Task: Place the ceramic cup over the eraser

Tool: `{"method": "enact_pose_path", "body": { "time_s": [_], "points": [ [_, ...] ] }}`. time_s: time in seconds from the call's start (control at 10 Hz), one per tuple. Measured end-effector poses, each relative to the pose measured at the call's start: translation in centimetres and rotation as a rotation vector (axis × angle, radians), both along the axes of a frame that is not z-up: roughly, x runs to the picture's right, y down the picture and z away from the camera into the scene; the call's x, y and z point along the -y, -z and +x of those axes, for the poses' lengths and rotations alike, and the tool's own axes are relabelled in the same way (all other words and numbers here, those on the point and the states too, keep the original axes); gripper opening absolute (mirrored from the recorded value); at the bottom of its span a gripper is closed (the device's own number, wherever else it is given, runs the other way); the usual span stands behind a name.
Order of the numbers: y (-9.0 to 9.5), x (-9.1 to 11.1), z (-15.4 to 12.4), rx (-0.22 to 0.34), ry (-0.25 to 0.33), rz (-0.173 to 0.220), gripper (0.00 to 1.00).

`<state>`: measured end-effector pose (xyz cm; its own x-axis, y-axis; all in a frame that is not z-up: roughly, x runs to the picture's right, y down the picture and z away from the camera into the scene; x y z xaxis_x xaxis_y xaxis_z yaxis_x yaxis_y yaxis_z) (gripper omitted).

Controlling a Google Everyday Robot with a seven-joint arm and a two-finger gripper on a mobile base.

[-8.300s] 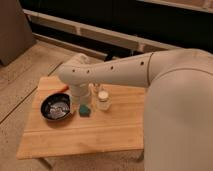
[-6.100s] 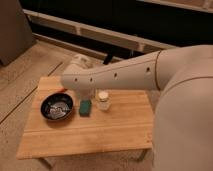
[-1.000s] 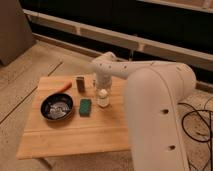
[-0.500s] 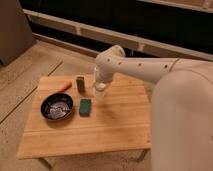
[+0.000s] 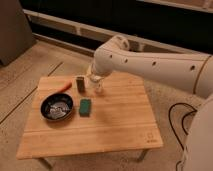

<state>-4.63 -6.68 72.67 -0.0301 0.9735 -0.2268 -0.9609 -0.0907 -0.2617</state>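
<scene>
The table [image 5: 115, 125] is pale honey-coloured wood with fine plank lines running from its left edge to its right edge. Near the left edge sits a black bowl [image 5: 43, 106] with a grey-white sheen inside, and just to its right lies a teal-green pad [image 5: 85, 107]. By the back edge are an orange carrot-like piece [image 5: 65, 87] and a dark grey-brown eraser [image 5: 80, 84]. The glossy white arm [image 5: 150, 65] ends in a pale gripper [image 5: 95, 80] above the back edge, closed on a whitish cup [image 5: 99, 88]. The floor [image 5: 25, 75] is speckled beige.

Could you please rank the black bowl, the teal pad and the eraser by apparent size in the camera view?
1. black bowl
2. teal pad
3. eraser
The gripper, just right of the eraser, holds the ceramic cup.
</scene>
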Motion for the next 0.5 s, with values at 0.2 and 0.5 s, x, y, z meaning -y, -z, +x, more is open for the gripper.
{"method": "enact_pose_path", "body": {
  "time_s": [0.2, 0.5],
  "points": [
    [-0.8, 0.7, -0.2, -0.001, 0.006, -0.006, 0.0],
    [-3.2, 4.5, -2.9, 0.013, 0.05, -0.013, 0.0]
  ]
}}
